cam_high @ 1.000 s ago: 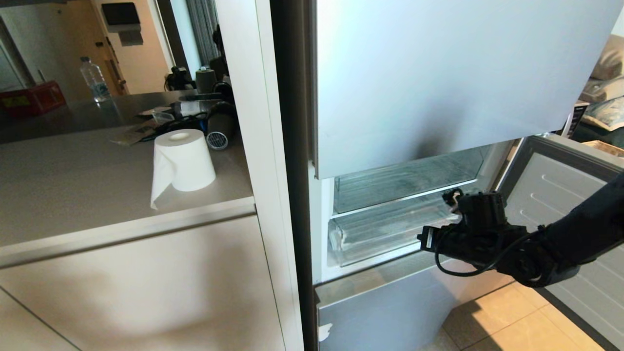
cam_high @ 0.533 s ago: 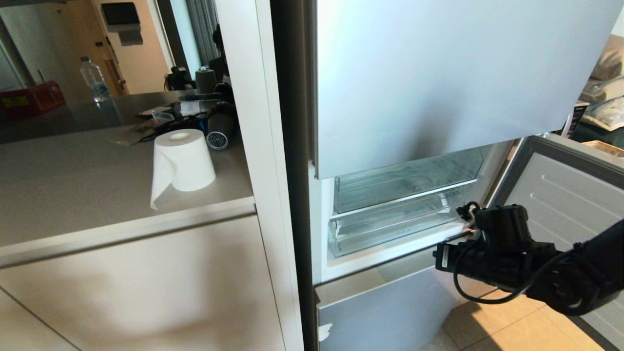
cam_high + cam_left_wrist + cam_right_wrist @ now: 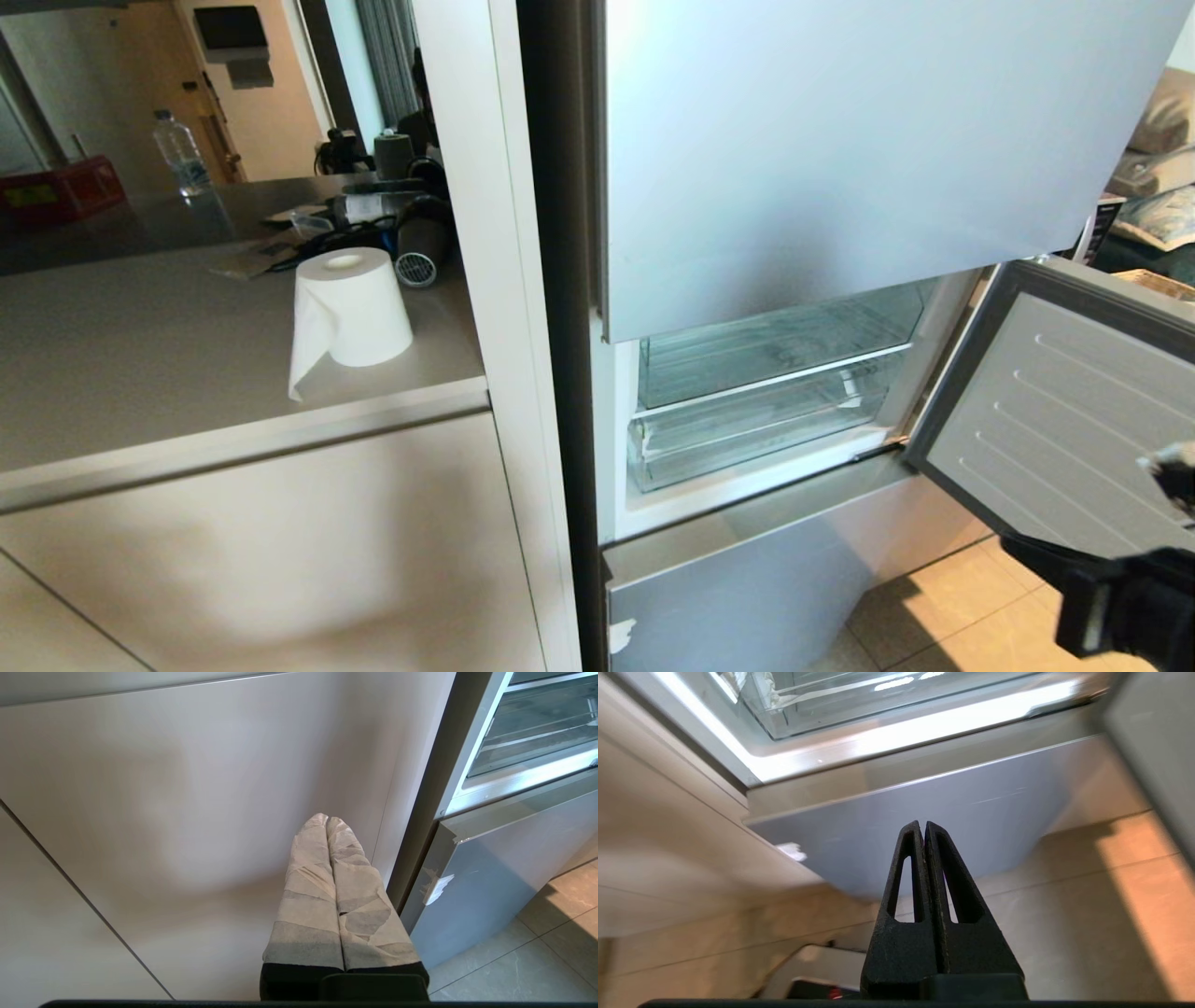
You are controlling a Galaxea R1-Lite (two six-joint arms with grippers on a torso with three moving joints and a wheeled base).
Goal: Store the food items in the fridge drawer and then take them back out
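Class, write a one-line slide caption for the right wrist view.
Right gripper, shut and empty, points at the grey lower fridge door below the clear fridge drawer.

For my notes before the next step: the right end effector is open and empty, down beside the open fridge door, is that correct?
Not quite: the right end effector is shut, not open. The right wrist view shows its two black fingers pressed together with nothing between them. It is indeed empty and low beside the open fridge door.

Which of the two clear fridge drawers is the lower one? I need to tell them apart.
The lower one is the shallow drawer with the low front lip, sitting just above the white sill. The taller-fronted clear drawer sits directly above it, under the closed upper door.
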